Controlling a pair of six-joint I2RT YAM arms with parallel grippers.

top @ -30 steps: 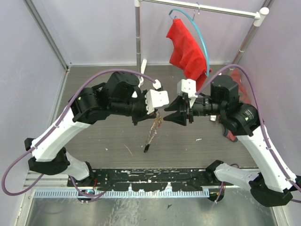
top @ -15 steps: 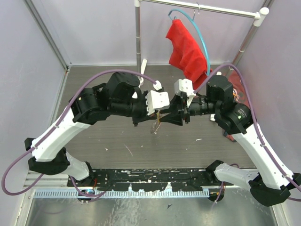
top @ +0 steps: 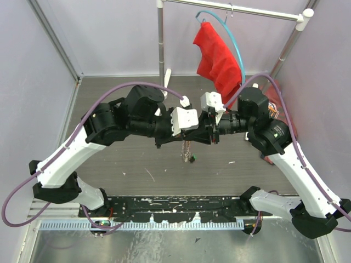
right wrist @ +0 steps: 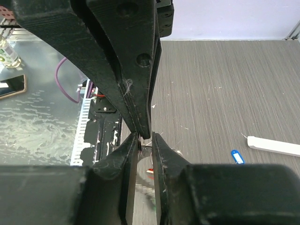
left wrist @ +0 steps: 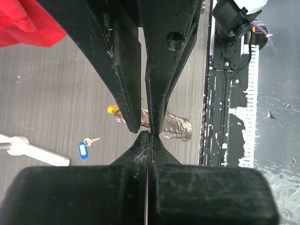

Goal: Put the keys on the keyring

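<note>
Above grey table (top: 109, 159), left fingers (left wrist: 133, 152) pinch half-hidden keyring (top: 188, 148); whether right fingers (right wrist: 119, 157) grip, unclear.

1. Left arm (top: 71, 150): bent, reaching inward. Left gripper (left wrist: 149, 135) clamped on keyring (top: 188, 148).
2. Right arm (top: 299, 170): mirrored. Right gripper (right wrist: 144, 137) slightly parted, tips meeting left gripper above keyring.

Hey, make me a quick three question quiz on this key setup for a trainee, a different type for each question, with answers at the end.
1. True or false: the red cloth lies flat on the table.
2. The loose key on the table has a tag that is: A green, B blue, C black.
3. Fill in: in the left wrist view, the left gripper has its jaws ___.
Key: 1 false; 2 B; 3 shut.
</note>
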